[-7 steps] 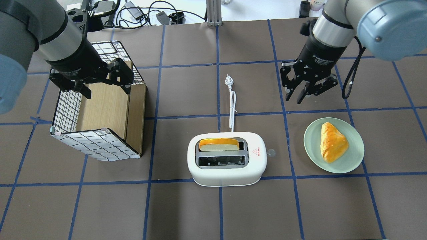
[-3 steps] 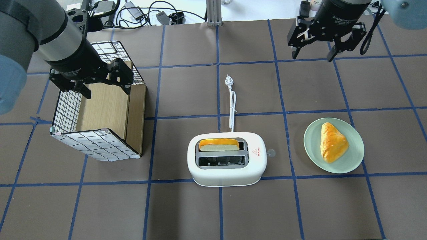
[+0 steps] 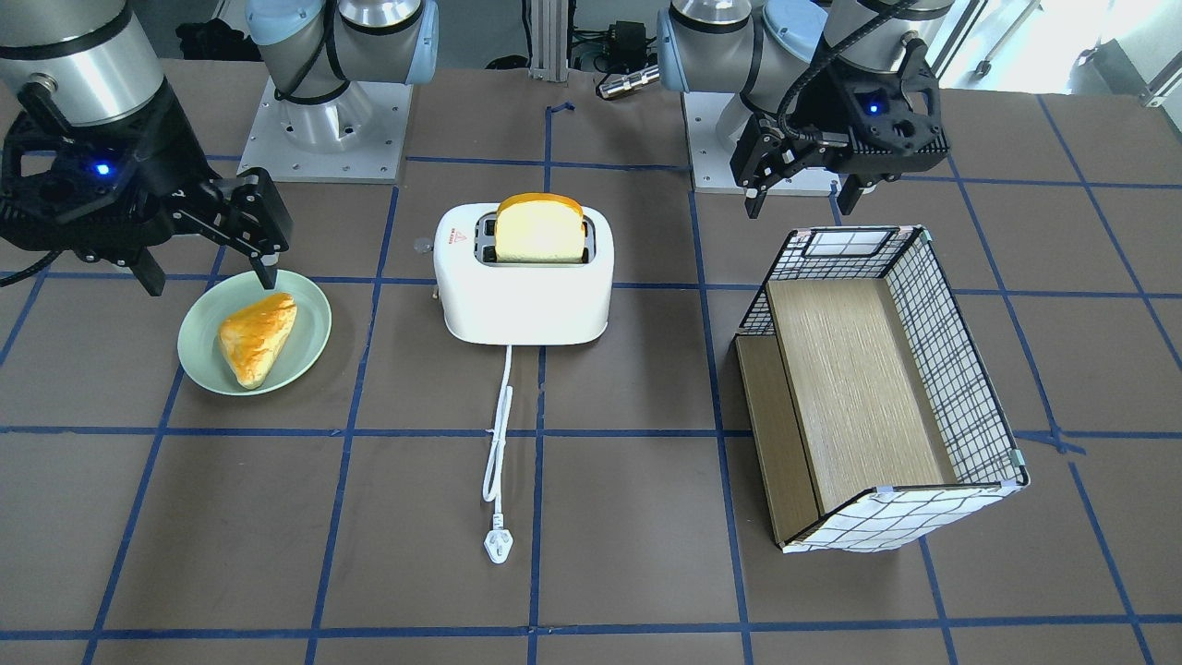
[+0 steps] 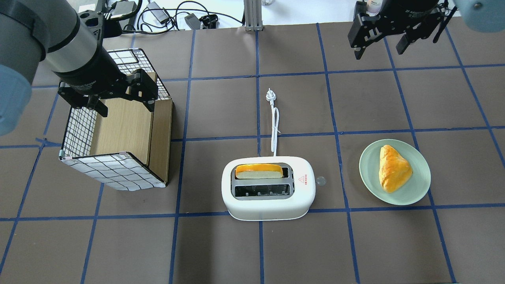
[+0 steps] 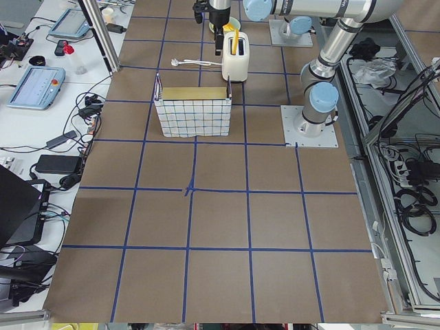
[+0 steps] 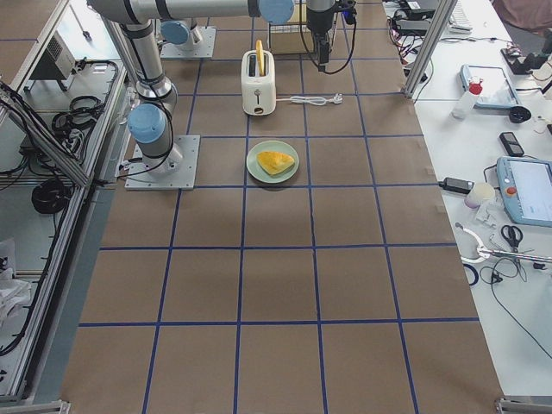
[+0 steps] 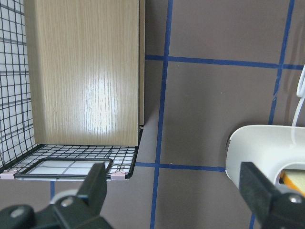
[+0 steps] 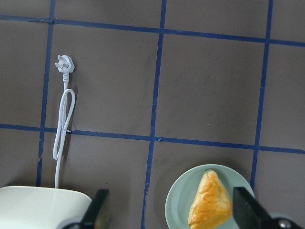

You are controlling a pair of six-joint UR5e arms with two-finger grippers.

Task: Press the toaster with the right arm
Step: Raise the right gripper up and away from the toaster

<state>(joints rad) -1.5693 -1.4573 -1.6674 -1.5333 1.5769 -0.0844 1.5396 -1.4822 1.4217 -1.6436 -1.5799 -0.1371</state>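
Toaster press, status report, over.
Right gripper open, raised, clear of toaster. Left gripper open over basket. Toaster untouched, bread up. Plate beside it, apart.

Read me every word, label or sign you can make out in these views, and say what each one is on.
"2F Adaptive": white print on the black body of the right gripper, overhead view; the rest of it is unclear.
White print on the body of the left gripper: too blurred to read.
Red warning triangle on top of the toaster; the red characters under it are too small to read.
Nothing else is legible.
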